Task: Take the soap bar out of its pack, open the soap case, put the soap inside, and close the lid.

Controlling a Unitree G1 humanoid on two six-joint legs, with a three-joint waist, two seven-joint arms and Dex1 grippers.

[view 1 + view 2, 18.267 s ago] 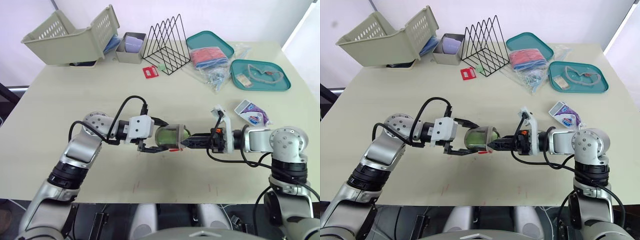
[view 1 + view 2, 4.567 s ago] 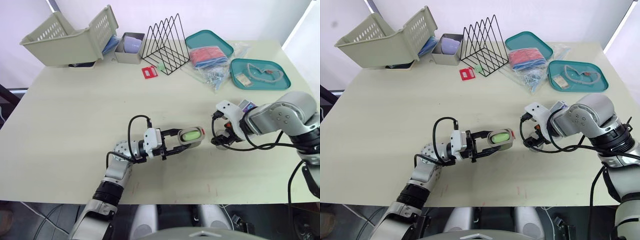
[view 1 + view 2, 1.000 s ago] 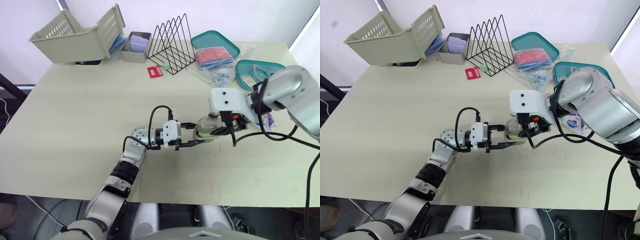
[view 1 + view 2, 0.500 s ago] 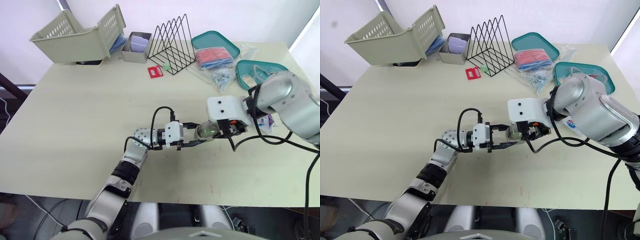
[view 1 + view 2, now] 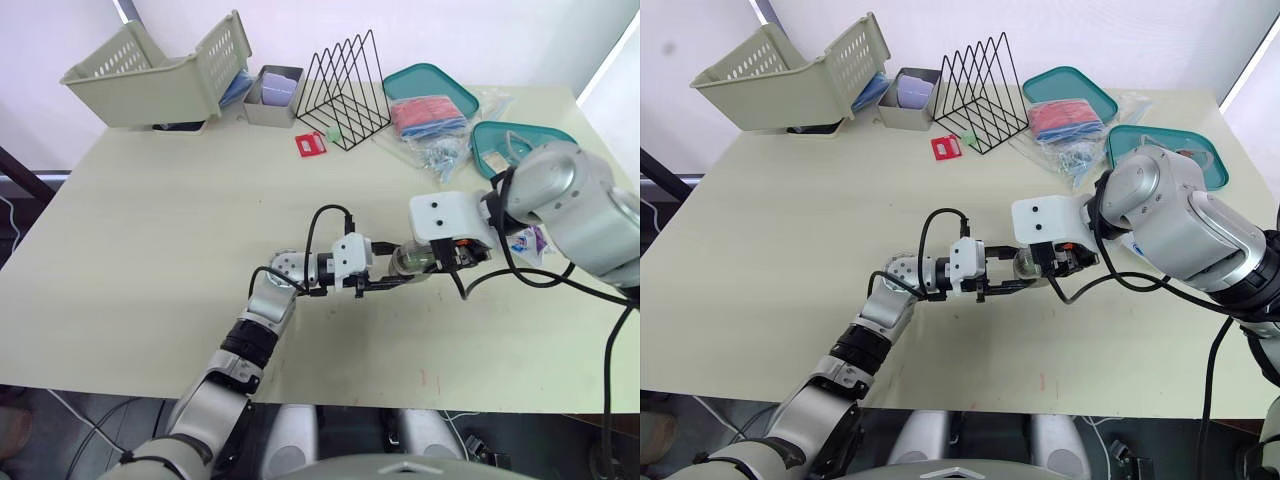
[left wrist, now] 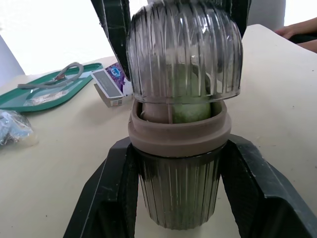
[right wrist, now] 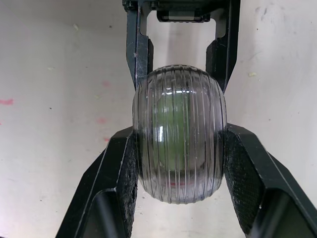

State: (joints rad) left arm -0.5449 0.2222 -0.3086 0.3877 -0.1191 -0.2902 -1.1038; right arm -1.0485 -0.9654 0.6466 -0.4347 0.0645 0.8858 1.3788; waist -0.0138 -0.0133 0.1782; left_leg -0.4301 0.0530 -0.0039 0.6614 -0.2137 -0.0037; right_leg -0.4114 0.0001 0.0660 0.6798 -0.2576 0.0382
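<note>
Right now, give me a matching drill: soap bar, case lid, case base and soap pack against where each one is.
Things:
1. soap bar
2. soap case lid
3. soap case base
4. soap pack

Places:
A. between the fingers of the left end effector
B. lying on the table near the teal tray
C. inside the case, under the lid
D. between the fingers of the right end effector

Pairs: 1-C, 2-D, 3-A, 4-B.

bare table (image 5: 150, 250) leftward, soap pack (image 5: 528, 241) rightward
</note>
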